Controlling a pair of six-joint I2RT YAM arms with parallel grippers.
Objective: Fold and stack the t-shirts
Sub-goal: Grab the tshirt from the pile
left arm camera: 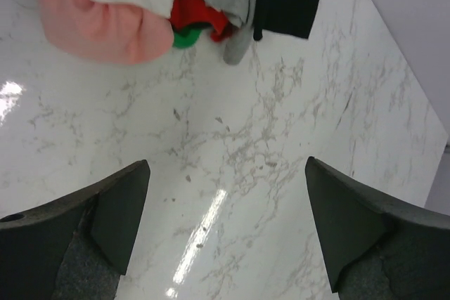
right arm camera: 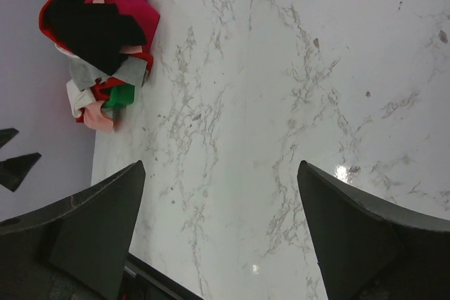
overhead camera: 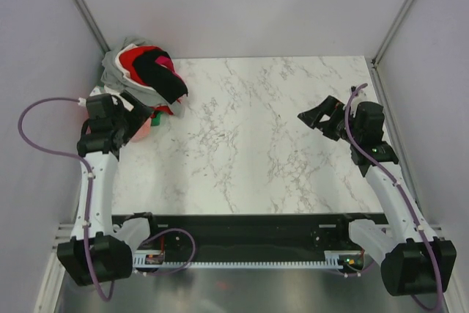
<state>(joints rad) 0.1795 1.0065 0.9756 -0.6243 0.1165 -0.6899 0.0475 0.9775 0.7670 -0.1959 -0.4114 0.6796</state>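
Crumpled soft t-shirts (overhead camera: 146,75) heap just beyond your left gripper (left arm camera: 225,173), jaws spread; right gripper (right arm camera: 221,173), spread too, well apart, shows magenta cloth (right arm camera: 123,5) your left view misses.

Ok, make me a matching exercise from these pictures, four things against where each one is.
1 t-shirt pile
2 left gripper
3 right gripper
4 black t-shirt

A open, over the right side of the table
B open, close beside the pile
C heaped in the far left corner
D draped over the pile's top

Pairs: 1-C, 2-B, 3-A, 4-D
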